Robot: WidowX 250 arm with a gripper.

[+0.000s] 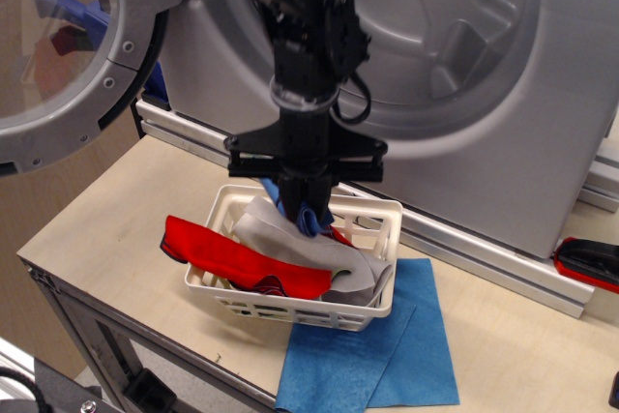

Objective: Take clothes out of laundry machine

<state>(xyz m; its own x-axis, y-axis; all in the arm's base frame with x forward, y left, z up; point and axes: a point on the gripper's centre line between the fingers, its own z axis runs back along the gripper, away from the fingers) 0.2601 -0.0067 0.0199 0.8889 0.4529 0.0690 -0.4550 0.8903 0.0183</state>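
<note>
Laundry machine [484, 94]: silver-grey front-loader behind the table, drum mouth open, round glass door [68, 55] swung aside at left. Table [106, 229]: light wooden top carrying a white slatted basket [290, 302] set partly on a flat light-blue sheet [387, 355]. Basket contents: a red garment [227, 258] draped over the left rim, a grey garment [290, 239] across the middle. Black arm descending from above, gripper [305, 208] pointed down directly over the basket interior, outside the drum. Gripper fingers clamped on the clothes [311, 218], a small royal-blue cloth hanging bunched from the tips, lower end touching or just above the grey garment; exact contact not discernible. Step in hand, judged from position: deposit phase, extraction from the drum complete. Next move: release over the basket centre, then lift clear vertically to avoid snagging the rim or dragging the cloth back out.
</note>
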